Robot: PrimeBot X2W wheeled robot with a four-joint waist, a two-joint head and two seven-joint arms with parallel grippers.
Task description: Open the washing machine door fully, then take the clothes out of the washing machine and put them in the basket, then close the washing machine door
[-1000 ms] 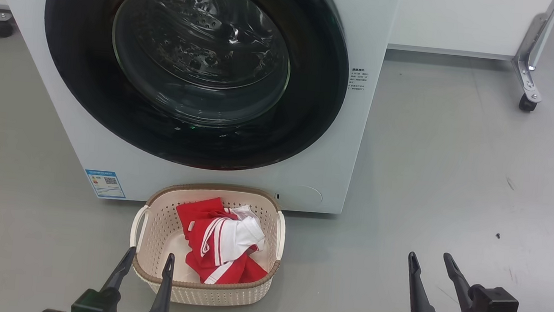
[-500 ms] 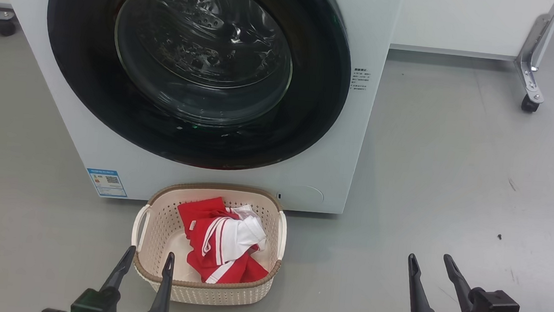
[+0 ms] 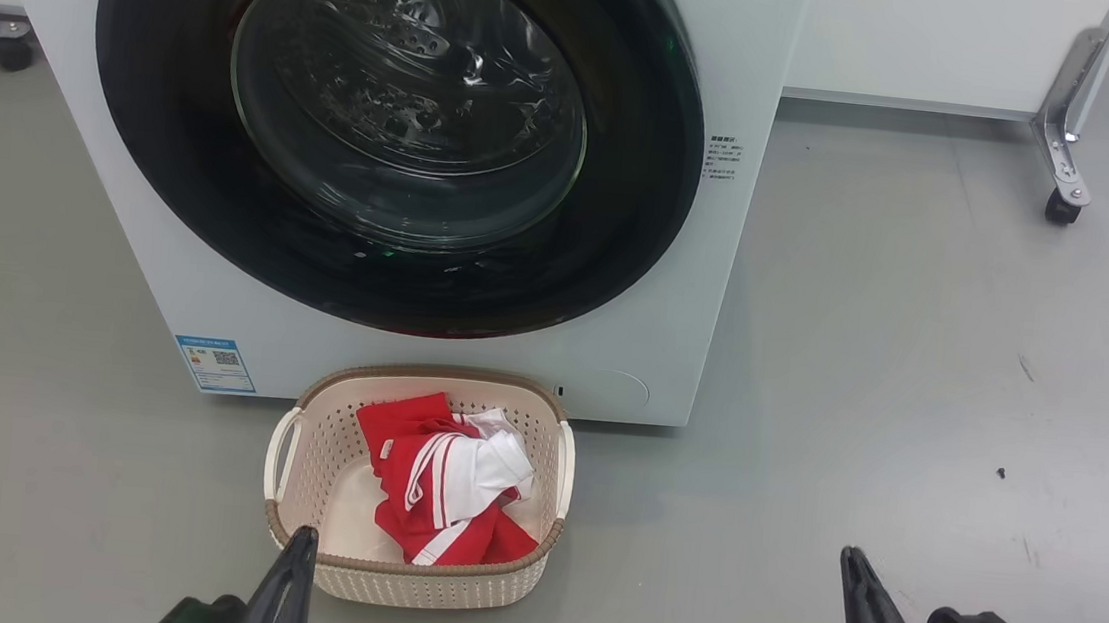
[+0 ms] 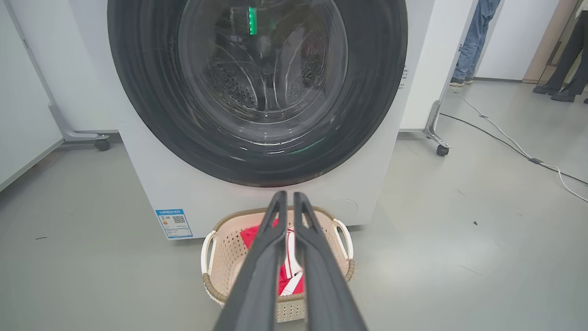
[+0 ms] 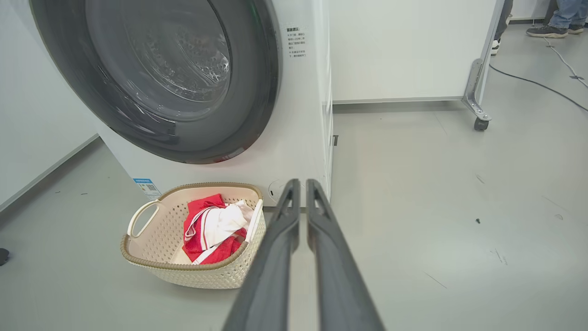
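The washing machine door (image 3: pixel 395 127) lies shut, flush against the white washing machine (image 3: pixel 706 295); through its glass I see bare steel drum. The basket (image 3: pixel 428 376) stands on the floor in front of the machine, and the clothes (image 3: pixel 444 483), red with white stripes, lie inside it. My left gripper (image 3: pixel 302 535) hangs just before the basket's near rim, shut and holding nothing; the left wrist view shows it (image 4: pixel 288 195) pointing over the basket (image 4: pixel 229 218). Far to the right over bare floor, my right gripper (image 3: pixel 854 559) is shut and holds nothing, with its fingers (image 5: pixel 299 183) nearly touching.
A metal leg on a caster (image 3: pixel 1061 205) stands at the back right under a white panel. Another caster (image 3: pixel 10 53) sits at the far left. A cable (image 4: pixel 505 138) runs across the floor on the right, where a person's legs (image 4: pixel 473 41) stand.
Both grippers have gone from open to shut and sit slightly lower in the head view. Door, basket and clothes have not moved.
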